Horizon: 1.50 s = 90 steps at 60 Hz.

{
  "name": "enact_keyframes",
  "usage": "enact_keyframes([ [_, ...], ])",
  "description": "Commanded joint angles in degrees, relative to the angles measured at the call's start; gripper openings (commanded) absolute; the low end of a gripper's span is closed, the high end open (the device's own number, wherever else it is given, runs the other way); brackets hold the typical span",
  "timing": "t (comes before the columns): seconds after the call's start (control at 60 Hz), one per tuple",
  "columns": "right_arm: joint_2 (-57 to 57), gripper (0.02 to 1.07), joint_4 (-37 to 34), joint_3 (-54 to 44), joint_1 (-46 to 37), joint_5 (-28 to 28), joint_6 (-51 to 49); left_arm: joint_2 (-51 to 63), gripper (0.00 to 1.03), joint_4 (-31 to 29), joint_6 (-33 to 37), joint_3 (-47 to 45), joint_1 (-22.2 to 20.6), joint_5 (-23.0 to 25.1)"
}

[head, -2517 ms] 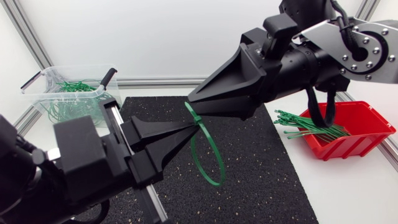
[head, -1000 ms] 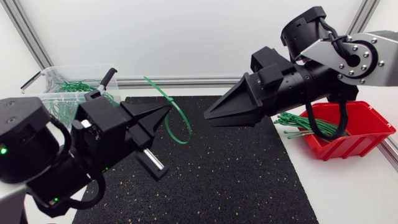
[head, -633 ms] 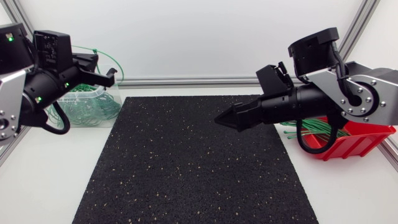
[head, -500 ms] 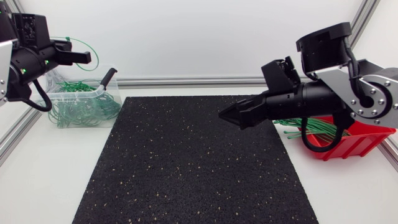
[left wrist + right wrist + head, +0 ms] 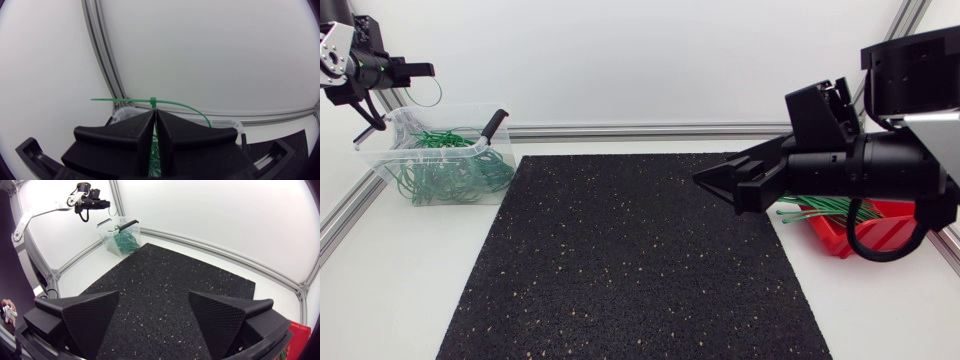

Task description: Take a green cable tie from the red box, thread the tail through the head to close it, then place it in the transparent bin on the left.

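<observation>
My left gripper (image 5: 424,69) is high at the far left, above the transparent bin (image 5: 390,125), and is shut on a closed green cable tie (image 5: 436,93). In the left wrist view its fingers (image 5: 141,131) press together on the tie (image 5: 172,103), whose head and tail stick out past the tips. The bin holds several looped green ties (image 5: 450,170). My right gripper (image 5: 722,181) hangs open and empty over the mat's right side, in front of the red box (image 5: 880,228) with loose green ties (image 5: 820,208). In the right wrist view its fingers (image 5: 85,315) stand wide apart.
A black speckled mat (image 5: 630,270) covers the middle of the white table. An aluminium rail (image 5: 620,130) runs along the back edge. The bin (image 5: 122,237) and my left arm (image 5: 85,201) show far off in the right wrist view.
My left arm swung from the middle left to above the bin, carrying the closed tie. My right gripper drew back to the right and opened wide.
</observation>
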Motion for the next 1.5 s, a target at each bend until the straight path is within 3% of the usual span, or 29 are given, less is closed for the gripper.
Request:
enact_keyframes([
  [0.0,-1.9,1.03,-1.63,-1.98,0.46,0.74,-1.07,6.47,0.42,-6.07,-0.43,4.05,0.3,-1.48],
  [0.05,-2.87,1.03,-2.42,-2.07,0.37,1.0,-1.07,6.64,0.54,-8.01,-0.78,4.49,0.3,-1.48],
  [0.117,-4.36,1.03,-3.38,-2.24,0.11,1.79,-1.16,4.09,0.95,-8.53,-0.43,2.56,0.21,-1.39],
  [0.133,-4.62,1.03,-3.65,-2.24,-0.07,1.79,-1.16,3.39,1.01,-8.53,-0.51,2.12,0.21,-1.39],
  [0.383,-10.16,1.03,-5.4,-4.35,-3.32,4.78,-4.5,-9.27,1.0,-7.48,-0.25,-7.29,0.13,-1.39],
  [0.733,-20.88,1.03,-5.32,-11.12,-13.6,6.54,-8.89,-32.56,1.0,-3.35,1.24,-30.31,-1.19,-1.04],
  [0.95,-29.06,1.03,-2.33,-17.27,-14.74,14.36,-12.23,-46.36,1.0,-0.89,1.33,-43.67,-3.74,-0.95],
  [1.267,-38.41,1.03,3.1,-26.03,-17.83,15.99,-9.25,-66.92,1.0,2.19,0.72,-60.55,-8.66,-0.95],
  [1.483,-44.12,1.03,7.55,-32.21,-19.27,17.4,-6.3,-77.07,1.0,2.68,0.03,-67.45,-9.54,-0.23],
])
